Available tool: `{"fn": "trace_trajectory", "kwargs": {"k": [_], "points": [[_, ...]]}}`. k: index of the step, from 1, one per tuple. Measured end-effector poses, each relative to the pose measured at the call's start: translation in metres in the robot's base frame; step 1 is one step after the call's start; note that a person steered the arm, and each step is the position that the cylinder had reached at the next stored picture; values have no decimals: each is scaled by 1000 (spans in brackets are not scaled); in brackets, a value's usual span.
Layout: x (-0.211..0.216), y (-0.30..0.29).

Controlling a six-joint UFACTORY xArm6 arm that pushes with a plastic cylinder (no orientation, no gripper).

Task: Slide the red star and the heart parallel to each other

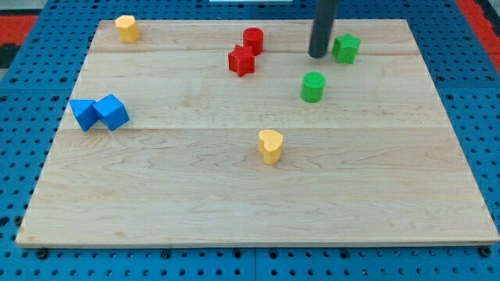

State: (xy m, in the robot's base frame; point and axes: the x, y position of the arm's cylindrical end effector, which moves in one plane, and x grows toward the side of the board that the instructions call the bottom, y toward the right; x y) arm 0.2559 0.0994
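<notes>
The red star (pixel 241 60) lies on the wooden board near the view's top, middle. The yellow heart (pixel 270 146) stands near the board's centre, well below the star. My tip (pixel 317 55) is at the view's top right of centre, about a hundred pixels right of the red star and just left of a green star (pixel 346 48). The tip touches no block.
A red cylinder (pixel 253 39) sits just above and right of the red star. A green cylinder (pixel 312 87) is below my tip. Two blue blocks (pixel 99 113) sit together at the left. A yellow block (pixel 127 27) is at the top left corner.
</notes>
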Motion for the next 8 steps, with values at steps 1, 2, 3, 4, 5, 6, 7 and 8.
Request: {"fn": "trace_trajectory", "kwargs": {"k": [1,2,3,4,5,6,7,8], "points": [[-56,-39],[-27,-87],[43,-93],[79,-104],[72,-77],[37,-61],[-1,-142],[46,-152]]}}
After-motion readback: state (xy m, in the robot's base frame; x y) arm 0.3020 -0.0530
